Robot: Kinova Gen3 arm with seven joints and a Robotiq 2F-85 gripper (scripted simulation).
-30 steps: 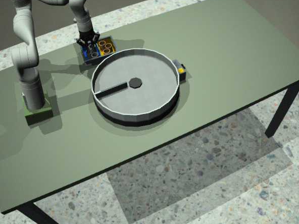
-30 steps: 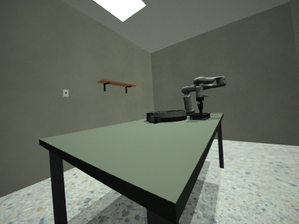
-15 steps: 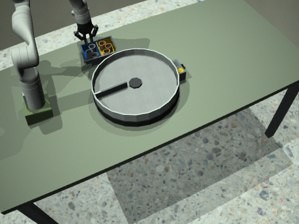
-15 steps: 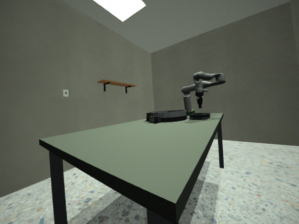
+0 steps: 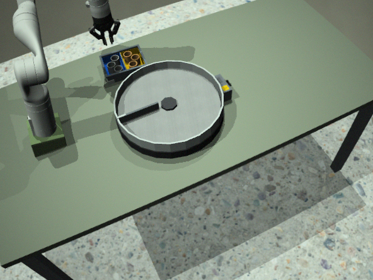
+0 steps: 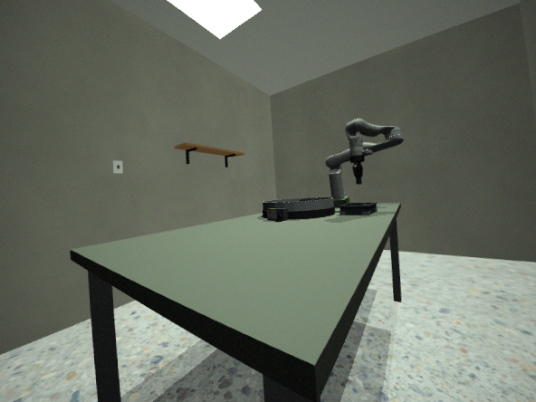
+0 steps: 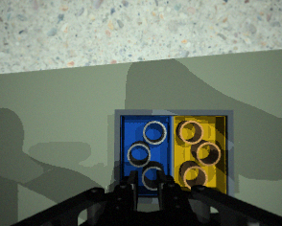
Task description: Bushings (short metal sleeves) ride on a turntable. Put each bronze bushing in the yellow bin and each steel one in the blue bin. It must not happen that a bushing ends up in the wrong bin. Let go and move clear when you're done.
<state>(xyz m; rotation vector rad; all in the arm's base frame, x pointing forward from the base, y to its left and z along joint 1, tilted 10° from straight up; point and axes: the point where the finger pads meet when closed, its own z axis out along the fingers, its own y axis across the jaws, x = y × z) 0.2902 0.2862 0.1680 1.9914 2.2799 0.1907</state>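
My gripper (image 5: 109, 43) (image 6: 358, 182) (image 7: 147, 180) is empty, its fingers a narrow gap apart. It is raised above the two-part tray, pointing down. The blue bin (image 5: 108, 60) (image 7: 131, 128) holds three upright steel bushings, one with its rim (image 7: 154, 122) near the back wall and one partly hidden behind the fingertips in the wrist view. The yellow bin (image 5: 137, 51) (image 7: 178, 155) holds three upright bronze bushings, one with its rim (image 7: 191, 121) near the back wall. The turntable (image 5: 189, 116) (image 6: 312, 206) shows no bushing on its grey disc.
The turntable has a raised pale rim, a dark hub (image 5: 169, 103) and a dark bar (image 5: 140, 111) from rim to hub. A small grey box with a yellow patch (image 5: 225, 87) stands against its right side. The tray stands between the turntable and the table's back edge.
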